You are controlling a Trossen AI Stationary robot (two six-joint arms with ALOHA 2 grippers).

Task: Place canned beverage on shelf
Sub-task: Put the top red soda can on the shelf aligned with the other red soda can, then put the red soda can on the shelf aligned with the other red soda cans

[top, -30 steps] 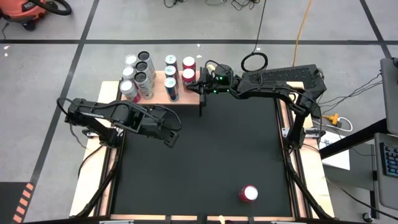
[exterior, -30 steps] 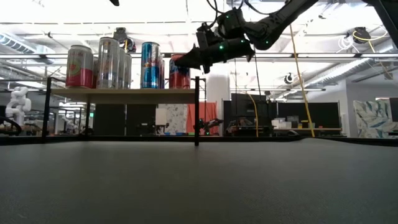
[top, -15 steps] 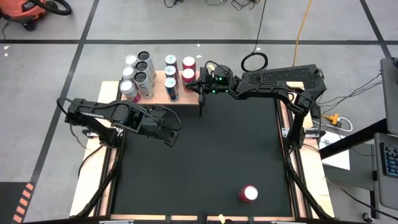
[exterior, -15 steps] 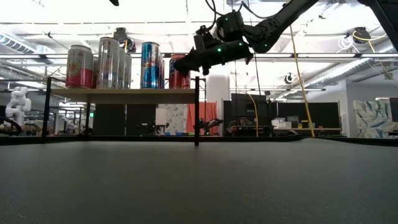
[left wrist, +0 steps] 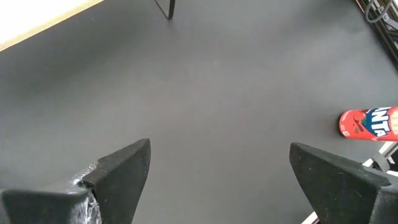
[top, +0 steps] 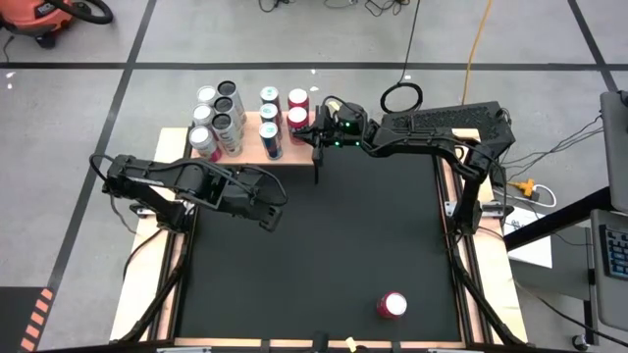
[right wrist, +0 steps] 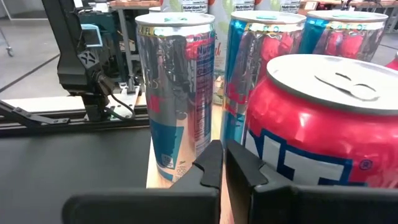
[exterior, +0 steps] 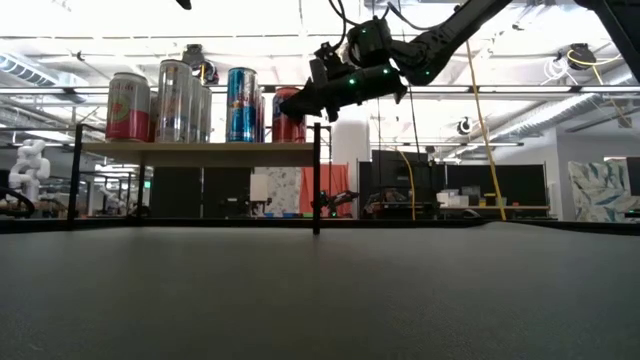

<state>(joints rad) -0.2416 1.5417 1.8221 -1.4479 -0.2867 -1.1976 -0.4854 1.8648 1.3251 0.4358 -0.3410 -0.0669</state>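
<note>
The pale wood shelf [top: 250, 137] stands at the table's far left on thin black supports and carries several upright cans. My right gripper [top: 313, 132] is shut at the shelf's right end, level with the can tops, close beside a red can [right wrist: 317, 124] that stands on the board [exterior: 200, 152]. Another red can [top: 392, 305] stands on the black mat near the front right; it also shows in the left wrist view [left wrist: 368, 123]. My left gripper [left wrist: 217, 168] is open and empty over the mat's left part [top: 273, 218]. My right gripper comes level from the table's right side, its shut fingers [right wrist: 211, 163] beside the red can's side wall [right wrist: 273, 155]. I cannot tell whether they touch it. The can stands upright on the shelf.
Silver and blue tall cans [right wrist: 177, 93] stand on the shelf beyond the red one. A black shelf post [exterior: 317, 180] stands just below my right gripper. The black mat [top: 324, 255] lies bare between the shelf and the front can.
My right gripper has sunk a little at the shelf's right end and stays shut. The cans have not moved.
</note>
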